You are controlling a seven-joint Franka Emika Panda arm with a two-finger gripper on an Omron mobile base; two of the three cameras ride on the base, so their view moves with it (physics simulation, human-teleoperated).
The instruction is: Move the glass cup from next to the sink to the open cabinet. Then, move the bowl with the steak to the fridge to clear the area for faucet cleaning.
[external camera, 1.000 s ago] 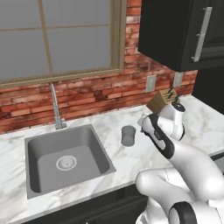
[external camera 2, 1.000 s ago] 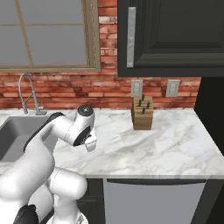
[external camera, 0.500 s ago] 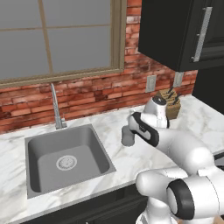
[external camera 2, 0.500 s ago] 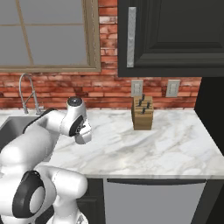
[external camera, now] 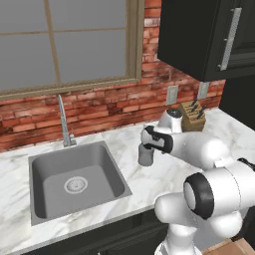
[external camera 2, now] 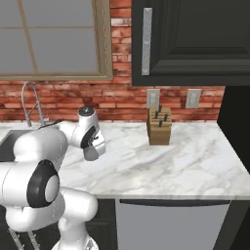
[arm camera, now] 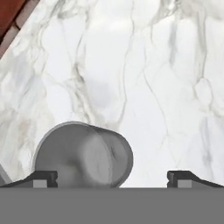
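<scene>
The first stage of the task is judged to be barely begun. The glass cup (external camera: pixel 146 155) is being observed standing upright on the marble worktop (external camera: pixel 164 179), just beside the right rim of the sink (external camera: pixel 74 182), at the centre of the left base frame. It has not yet been lifted, and the cabinet (external camera: pixel 209 35), at the upper right of that frame, is receiving nothing as yet. The bowl, the steak and the fridge are not being recorded here, so the second stage is judged wholly outstanding. The faucet (external camera: pixel 63 122) is being noted behind the sink, at centre left.

The tool (external camera: pixel 148 141) is being held directly over the cup, pointing downward. In the hand view its two dark fingertips (arm camera: pixel 43 178) are being seen at the bottom edge, one at lower left and one at lower right, spread wide apart. The cup (arm camera: pixel 85 155) is appearing at lower left of that frame, close against the left fingertip and well apart from the right one; it is therefore judged off-centre within the span. Whether the left fingertip is touching the glass cannot be told. Nothing is being gripped. In the right base view the tool (external camera 2: pixel 93 146) is being seen at centre left, with the cup (external camera 2: pixel 91 154) just below it.

A knife block (external camera 2: pixel 159 127) is being noted near the brick wall, well apart from the cup.
</scene>
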